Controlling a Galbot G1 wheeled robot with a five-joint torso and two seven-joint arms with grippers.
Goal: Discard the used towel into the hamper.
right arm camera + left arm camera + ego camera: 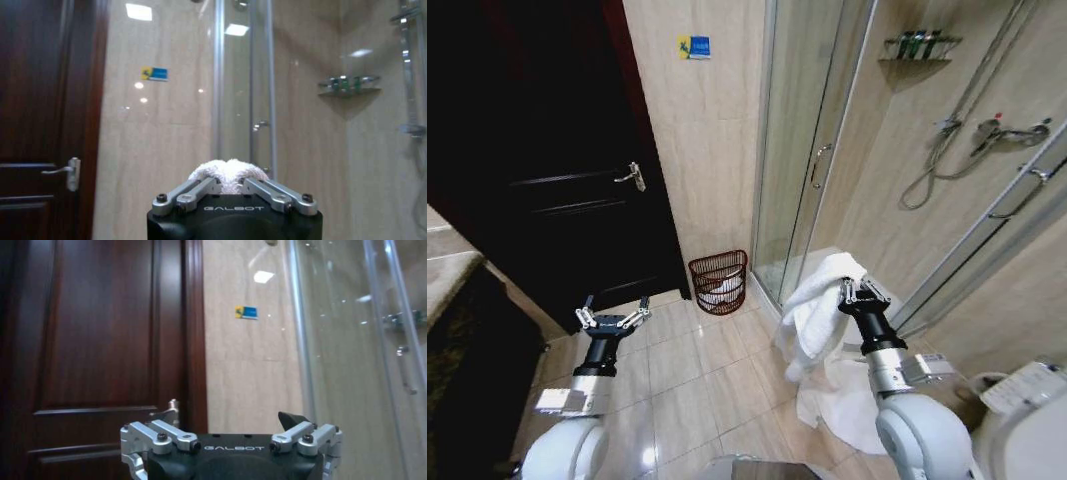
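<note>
The right gripper (230, 186) clamps a white towel (228, 172); beyond stand a dark door (40, 125) and glass shower enclosure (243, 80).

Warm overhead light; ceiling lamps glare off wall tiles (160, 100) and shower glass (347, 365). Door (537, 150) nearly black. Head view bends at edges.

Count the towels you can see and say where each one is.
2, perhaps more hidden. One white towel hangs from the shut right gripper; another white cloth lies inside the hamper by the wall. The left gripper is open, empty.
</note>
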